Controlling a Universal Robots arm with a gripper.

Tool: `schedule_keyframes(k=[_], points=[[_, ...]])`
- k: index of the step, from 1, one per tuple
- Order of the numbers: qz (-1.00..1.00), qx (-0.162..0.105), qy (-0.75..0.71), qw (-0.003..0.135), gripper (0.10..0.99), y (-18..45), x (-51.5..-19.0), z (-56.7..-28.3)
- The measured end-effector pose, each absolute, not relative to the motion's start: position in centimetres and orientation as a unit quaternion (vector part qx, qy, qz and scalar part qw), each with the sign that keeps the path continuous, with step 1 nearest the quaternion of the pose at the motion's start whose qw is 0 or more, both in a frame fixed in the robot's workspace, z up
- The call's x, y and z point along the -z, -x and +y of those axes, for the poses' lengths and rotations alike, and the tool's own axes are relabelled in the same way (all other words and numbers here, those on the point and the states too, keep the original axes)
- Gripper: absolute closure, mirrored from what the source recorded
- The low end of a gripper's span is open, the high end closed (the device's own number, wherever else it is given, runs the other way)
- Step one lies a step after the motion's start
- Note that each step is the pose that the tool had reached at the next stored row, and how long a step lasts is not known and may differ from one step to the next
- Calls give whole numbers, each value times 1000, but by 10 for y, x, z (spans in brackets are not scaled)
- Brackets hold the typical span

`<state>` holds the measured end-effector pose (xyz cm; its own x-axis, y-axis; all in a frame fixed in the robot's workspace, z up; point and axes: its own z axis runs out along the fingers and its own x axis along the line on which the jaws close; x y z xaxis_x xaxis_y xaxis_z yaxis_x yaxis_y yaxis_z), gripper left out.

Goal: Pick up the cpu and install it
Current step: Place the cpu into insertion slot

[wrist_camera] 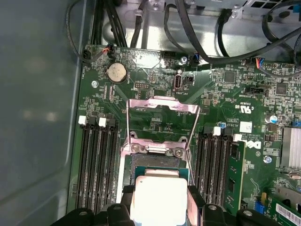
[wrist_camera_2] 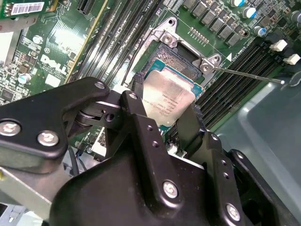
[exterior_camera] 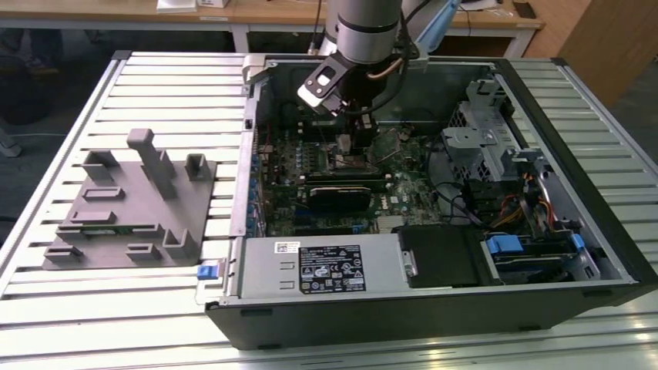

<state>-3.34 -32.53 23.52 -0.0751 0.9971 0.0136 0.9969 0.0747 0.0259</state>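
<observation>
Gripper [wrist_camera_2: 164, 117] clamped on cpu [wrist_camera_2: 168, 96] at mobo socket [wrist_camera_2: 183, 59], open PC case [exterior_camera: 411, 317] on slatted table [exterior_camera: 154, 85]

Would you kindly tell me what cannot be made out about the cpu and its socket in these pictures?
1. Second wrist view: whether the cpu touches the socket yet; the cpu itself and the gripper cover the gap beneath.
2. First wrist view: part of the cpu, cut off by the picture's edge.
3. Exterior view: the arm stands in front of the socket.
</observation>
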Motion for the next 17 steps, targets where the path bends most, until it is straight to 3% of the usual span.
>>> schedule_keyframes(k=[17], points=[[733,-14,-680,4,557,33,-219,-325]])
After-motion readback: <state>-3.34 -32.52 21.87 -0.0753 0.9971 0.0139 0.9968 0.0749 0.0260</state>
